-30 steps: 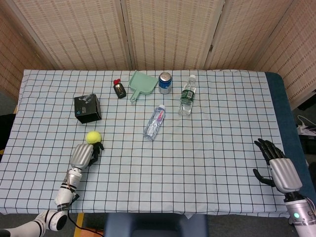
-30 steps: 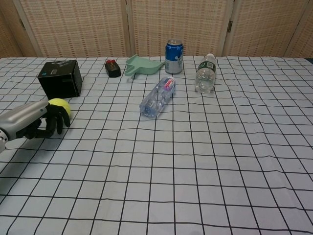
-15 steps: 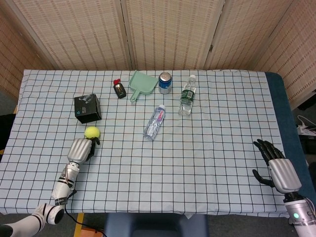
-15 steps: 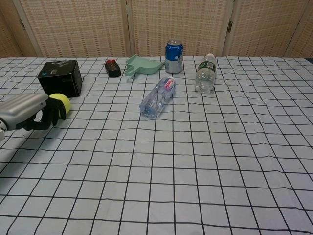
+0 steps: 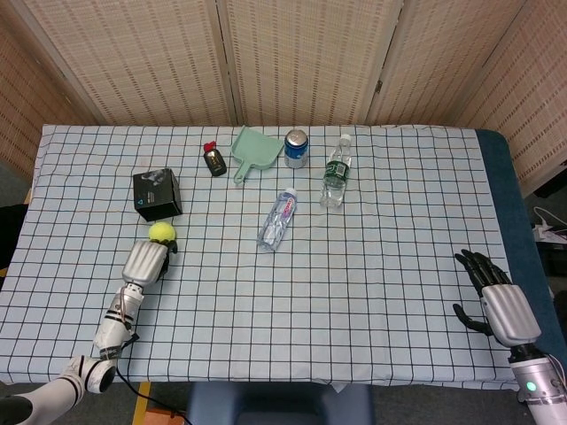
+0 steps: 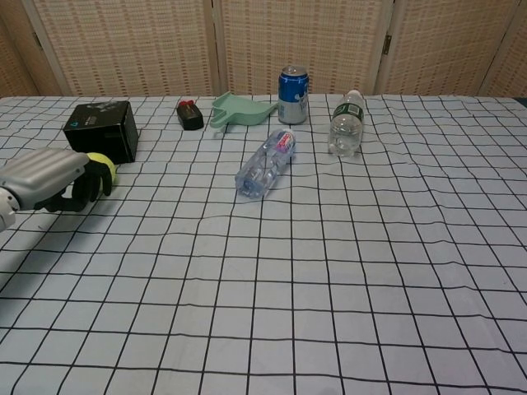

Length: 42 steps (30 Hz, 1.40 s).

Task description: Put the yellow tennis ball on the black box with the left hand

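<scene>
Tennis ball [image 5: 161,232], yellow: sits against the curled fingers of the left hand [image 5: 146,260], near the left edge of the tabletop [image 5: 399,292] and just in front of the black box [image 5: 157,194]. Over the last second ball and hand have travelled together toward the box, and the ball now lies close against its near side. In the chest view it reads as level with the lower half of the box's face, so judged not yet raised to the height of the top.

Left hand: dark fingers curled against the ball's near side. Whether the ball is lifted off the cloth or only pushed along it cannot be told. In the chest view the fingers cover most of the ball and the forearm is cut off by the left border.

Right hand [image 5: 496,297]: unchanged, hovering near the right front corner of the tabletop, fingers spread, holding nothing; absent from the chest view.

Other items, unmoved: small dark bottle with red cap [image 5: 213,159], green dustpan [image 5: 252,150], blue can [image 5: 296,148] and water bottle [image 5: 334,181] on its side along the far edge; second clear bottle [image 5: 276,219] lying on its side mid-table. Labels too small to read.
</scene>
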Tool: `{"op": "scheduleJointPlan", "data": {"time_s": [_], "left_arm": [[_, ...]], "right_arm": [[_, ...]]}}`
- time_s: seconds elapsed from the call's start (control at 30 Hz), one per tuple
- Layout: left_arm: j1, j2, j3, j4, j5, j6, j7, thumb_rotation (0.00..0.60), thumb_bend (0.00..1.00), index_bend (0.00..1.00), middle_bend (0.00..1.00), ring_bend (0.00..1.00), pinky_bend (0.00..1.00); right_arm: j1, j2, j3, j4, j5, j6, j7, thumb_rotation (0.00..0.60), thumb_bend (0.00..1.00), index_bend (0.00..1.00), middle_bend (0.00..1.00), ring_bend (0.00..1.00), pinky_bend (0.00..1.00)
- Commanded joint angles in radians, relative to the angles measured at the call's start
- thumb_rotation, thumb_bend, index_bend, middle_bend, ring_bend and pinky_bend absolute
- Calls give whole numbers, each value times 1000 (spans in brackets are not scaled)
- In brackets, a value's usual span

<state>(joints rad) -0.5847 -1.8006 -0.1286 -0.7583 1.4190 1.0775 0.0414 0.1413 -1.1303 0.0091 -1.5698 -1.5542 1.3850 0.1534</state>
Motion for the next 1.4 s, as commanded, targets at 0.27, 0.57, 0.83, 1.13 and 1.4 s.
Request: {"op": "scheduleJointPlan", "data": {"time_s": [0.27, 0.57, 0.83, 1.13, 1.4], "left_arm": [[-19, -11, -8, 39, -24, -12, 124, 600, 843, 451, 503, 525, 818], [-41, -10, -22, 29, -65, -96, 98, 600, 819, 399, 464, 480, 765], [-65, 11, -45, -23, -111, -173, 65, 600, 762, 243, 343, 364, 647], [-91, 11, -60, -14, -136, -210, 58, 600, 732, 195, 275, 289, 519], [-122, 21, -75, -11, -157, -262, 18, 600, 698, 152, 199, 170, 355]], "right_arm": [[1, 0, -1, 0, 1, -3, -1, 600, 266, 67, 25, 0, 153], [1, -2, -1, 2, 5, -6, -3, 600, 265, 67, 25, 0, 153], [2, -2, 1, 2, 9, -10, -2, 600, 266, 67, 25, 0, 153], [3, -2, 3, 3, 14, -12, -1, 600, 266, 67, 25, 0, 153], [5, -3, 5, 5, 17, -15, 0, 600, 265, 67, 25, 0, 153]]}}
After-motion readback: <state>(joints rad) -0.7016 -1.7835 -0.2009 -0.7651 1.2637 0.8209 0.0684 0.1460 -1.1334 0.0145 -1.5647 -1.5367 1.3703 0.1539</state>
